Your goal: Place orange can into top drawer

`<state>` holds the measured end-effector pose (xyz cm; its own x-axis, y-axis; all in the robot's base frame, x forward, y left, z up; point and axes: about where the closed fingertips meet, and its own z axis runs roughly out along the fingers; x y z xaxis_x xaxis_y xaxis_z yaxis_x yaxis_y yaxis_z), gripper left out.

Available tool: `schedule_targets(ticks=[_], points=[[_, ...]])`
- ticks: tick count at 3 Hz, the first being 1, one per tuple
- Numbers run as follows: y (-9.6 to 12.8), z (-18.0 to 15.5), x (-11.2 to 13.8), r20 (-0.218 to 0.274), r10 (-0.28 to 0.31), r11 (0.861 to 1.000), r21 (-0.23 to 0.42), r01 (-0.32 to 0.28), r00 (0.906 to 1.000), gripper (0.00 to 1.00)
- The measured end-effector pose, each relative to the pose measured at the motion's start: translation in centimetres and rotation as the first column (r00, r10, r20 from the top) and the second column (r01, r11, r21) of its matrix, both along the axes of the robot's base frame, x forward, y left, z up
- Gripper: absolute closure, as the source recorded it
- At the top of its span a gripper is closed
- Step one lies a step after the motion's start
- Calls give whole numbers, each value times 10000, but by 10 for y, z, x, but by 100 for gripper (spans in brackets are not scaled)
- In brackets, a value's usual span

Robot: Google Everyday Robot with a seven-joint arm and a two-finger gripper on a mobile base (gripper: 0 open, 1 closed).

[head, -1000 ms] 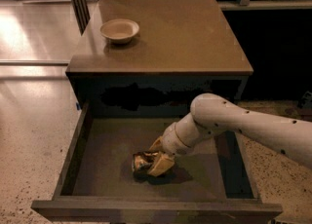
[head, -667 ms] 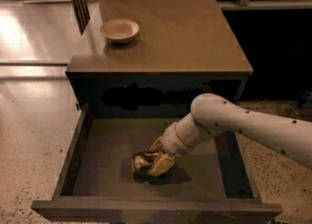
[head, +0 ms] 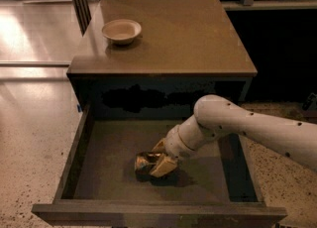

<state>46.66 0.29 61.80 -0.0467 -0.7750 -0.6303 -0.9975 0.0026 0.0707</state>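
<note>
The top drawer (head: 74, 167) is pulled wide open below the brown-topped cabinet. The orange can (head: 143, 163) lies on its side on the drawer floor, a little left of the middle, its shiny end facing left. My gripper (head: 157, 158) reaches down into the drawer from the right on the white arm (head: 237, 123). Its fingers (head: 164, 166) sit on either side of the can's right end and are opening. The can rests at floor level inside the drawer.
A pale round bowl (head: 122, 30) stands on the cabinet top (head: 188, 33) at the back left. The drawer front (head: 158, 215) juts toward the camera. A speckled floor lies left and right of the cabinet. Dark rails run behind the cabinet.
</note>
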Motion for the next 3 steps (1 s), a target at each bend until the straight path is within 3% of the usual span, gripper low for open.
schedule_targets(ticks=[1, 2, 3], points=[[0, 0, 0, -1, 1, 10000, 0, -1, 10000, 14], [0, 0, 0, -1, 2, 10000, 0, -2, 10000, 0], [0, 0, 0, -1, 2, 10000, 0, -2, 10000, 0]])
